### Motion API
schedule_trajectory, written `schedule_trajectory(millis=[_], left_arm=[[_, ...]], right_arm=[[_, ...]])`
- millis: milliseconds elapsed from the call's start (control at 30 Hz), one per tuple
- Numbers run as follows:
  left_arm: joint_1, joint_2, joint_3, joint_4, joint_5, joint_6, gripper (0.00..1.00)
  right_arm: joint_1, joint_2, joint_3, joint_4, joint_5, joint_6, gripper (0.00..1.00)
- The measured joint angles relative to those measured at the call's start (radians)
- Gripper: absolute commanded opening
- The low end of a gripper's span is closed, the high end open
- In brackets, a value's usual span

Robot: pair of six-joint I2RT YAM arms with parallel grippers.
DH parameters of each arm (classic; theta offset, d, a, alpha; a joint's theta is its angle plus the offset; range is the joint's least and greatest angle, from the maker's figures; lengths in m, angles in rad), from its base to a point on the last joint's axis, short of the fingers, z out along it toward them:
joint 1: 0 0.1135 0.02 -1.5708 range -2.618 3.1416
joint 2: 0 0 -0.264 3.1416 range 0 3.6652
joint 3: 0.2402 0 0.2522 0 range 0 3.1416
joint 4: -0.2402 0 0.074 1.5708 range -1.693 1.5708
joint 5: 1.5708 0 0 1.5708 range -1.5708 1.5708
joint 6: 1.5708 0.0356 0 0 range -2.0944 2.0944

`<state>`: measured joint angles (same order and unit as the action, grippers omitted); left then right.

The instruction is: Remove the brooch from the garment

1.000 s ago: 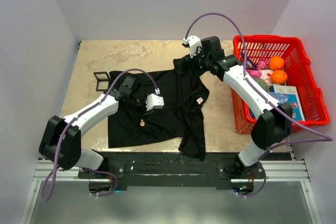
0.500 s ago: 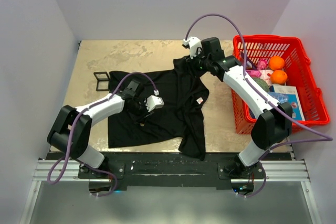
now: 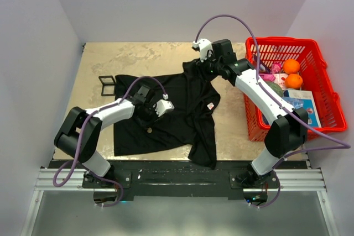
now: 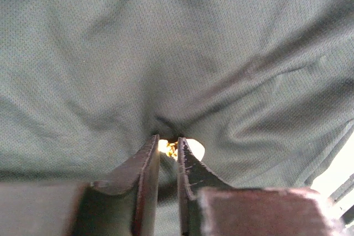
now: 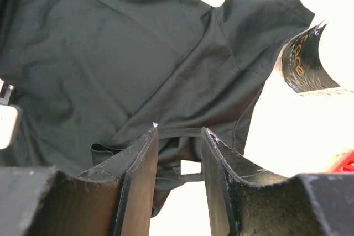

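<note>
The garment [image 3: 182, 98] lay spread over the middle of the table, its neck end toward the far right. The grasping step was judged to be in hand. The right gripper [image 5: 178, 132] hovered well above the garment with its jaws partly spread. A strip of collar showed below the gap, and no clamping of cloth could be made out. The left gripper [image 4: 167, 143] rested on the chest area. Its jaws were pressed almost together on the brooch [image 4: 172, 148], seen as a golden glint in the slit, with cloth puckered toward the tips. The brooch was not yet freed. A short, straight pull away from the cloth was judged to be called for next, with the garment kept down so that it was not lifted along.

The space was closed in by plain white walls [image 3: 38, 53]. The table [image 3: 138, 56] was seen to be mottled beige and matte. A red basket [image 3: 287, 40] holding oranges [image 3: 291, 66] stood at the right, apart from the garment. A small white-and-red label [image 3: 210, 106] was noted on the cloth.
</note>
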<state>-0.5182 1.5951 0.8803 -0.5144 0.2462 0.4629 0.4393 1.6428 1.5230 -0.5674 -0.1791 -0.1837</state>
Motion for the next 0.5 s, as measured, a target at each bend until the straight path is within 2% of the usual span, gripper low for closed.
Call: schedule_trajectory(millis=[167, 467, 500], left_arm=[[-0.002, -0.009, -0.013, 0.016, 0.003, 0.0, 0.0], [-0.002, -0.066, -0.031, -0.029, 0.024, 0.032, 0.0], [-0.002, -0.071, -0.031, -0.031, 0.028, 0.035, 0.04]], right_arm=[[0.0, 0.0, 0.0, 0.0, 0.0, 0.0, 0.41], [0.0, 0.001, 0.0, 0.0, 0.0, 0.0, 0.41], [0.0, 0.002, 0.0, 0.0, 0.0, 0.0, 0.41]])
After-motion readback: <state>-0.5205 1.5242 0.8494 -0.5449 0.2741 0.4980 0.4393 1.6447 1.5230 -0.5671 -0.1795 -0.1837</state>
